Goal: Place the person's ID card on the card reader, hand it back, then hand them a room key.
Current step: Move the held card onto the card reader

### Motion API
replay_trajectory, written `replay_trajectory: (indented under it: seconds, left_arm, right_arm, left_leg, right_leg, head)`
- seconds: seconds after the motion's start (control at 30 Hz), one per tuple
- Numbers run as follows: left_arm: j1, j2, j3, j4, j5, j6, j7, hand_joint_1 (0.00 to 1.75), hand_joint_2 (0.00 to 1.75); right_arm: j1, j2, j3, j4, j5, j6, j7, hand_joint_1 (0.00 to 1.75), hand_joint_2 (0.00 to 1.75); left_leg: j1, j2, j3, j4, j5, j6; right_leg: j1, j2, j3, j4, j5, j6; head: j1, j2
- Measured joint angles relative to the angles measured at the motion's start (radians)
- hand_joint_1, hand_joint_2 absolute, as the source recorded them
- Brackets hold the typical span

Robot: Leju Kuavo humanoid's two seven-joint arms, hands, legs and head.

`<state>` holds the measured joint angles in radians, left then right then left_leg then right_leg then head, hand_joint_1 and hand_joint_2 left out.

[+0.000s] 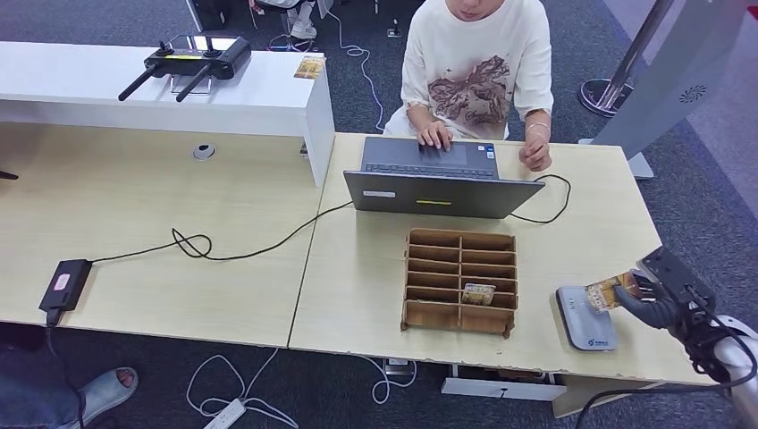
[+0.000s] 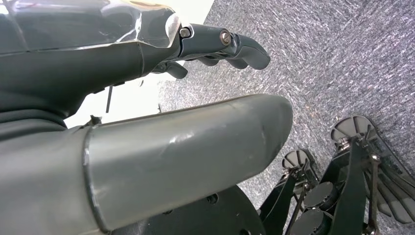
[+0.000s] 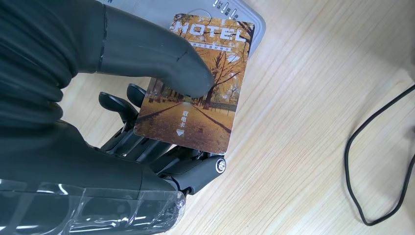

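Right hand (image 1: 657, 302) holds card (image 3: 195, 81) over card reader's (image 1: 585, 319) edge.

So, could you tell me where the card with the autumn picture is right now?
The card is held by the right robot hand just above the grey card reader, at the desk's right end, right of the wooden organizer.

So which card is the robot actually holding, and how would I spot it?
Find the light wooden table, then the flat grey card reader near its right edge. Just above it, the robot's right hand pinches an autumn-tree card printed "MOTEL"; another card sits in the wooden organiser.
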<state>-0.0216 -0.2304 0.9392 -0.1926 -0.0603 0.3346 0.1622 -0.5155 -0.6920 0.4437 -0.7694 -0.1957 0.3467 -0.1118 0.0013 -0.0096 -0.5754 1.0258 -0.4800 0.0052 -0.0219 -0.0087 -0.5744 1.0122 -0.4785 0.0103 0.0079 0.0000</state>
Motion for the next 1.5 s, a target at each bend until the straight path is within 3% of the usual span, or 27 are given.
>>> replay_trajectory:
  seconds: [1.5]
  left_arm:
    - [0.000,0.000,0.000,0.000,0.000,0.012,-0.003,0.00,0.00]
  right_arm:
    - [0.019,0.009,0.023,0.035,0.093,0.027,0.014,1.75,1.75]
  left_leg:
    - [0.000,0.000,0.000,0.000,0.000,0.000]
  right_leg:
    - [0.000,0.000,0.000,0.000,0.000,0.000]
  head:
    - [0.000,0.000]
